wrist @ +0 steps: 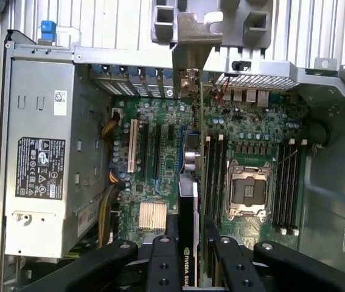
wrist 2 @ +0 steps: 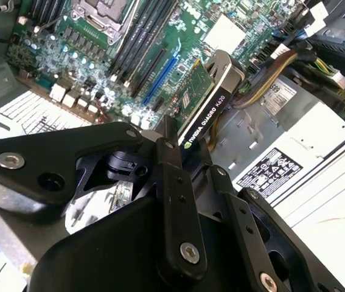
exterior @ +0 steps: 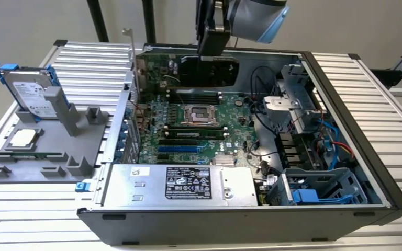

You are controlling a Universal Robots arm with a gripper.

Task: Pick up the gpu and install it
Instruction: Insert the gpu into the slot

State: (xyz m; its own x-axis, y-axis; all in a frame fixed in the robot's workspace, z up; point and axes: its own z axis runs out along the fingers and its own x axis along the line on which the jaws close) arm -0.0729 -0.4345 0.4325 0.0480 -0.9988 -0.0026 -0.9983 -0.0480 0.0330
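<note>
While the arm hangs over the open computer case (exterior: 368,157) in the exterior view, the gripper (wrist: 187,243) is clamped tight on the gpu (wrist: 188,201), holding it edge-on above the motherboard (wrist: 251,134). In both wrist views the card sticks out from between the black fingers (wrist 2: 172,176), its black shroud side facing the power supply (wrist: 38,152) and its green board side facing the empty processor socket (wrist: 248,188). It's up in the air over the board, not seated in any slot that I can tell. Off to the exterior view's left, a hard drive (exterior: 30,91) stands upright in a gray holder (exterior: 40,157) on the table.
</note>
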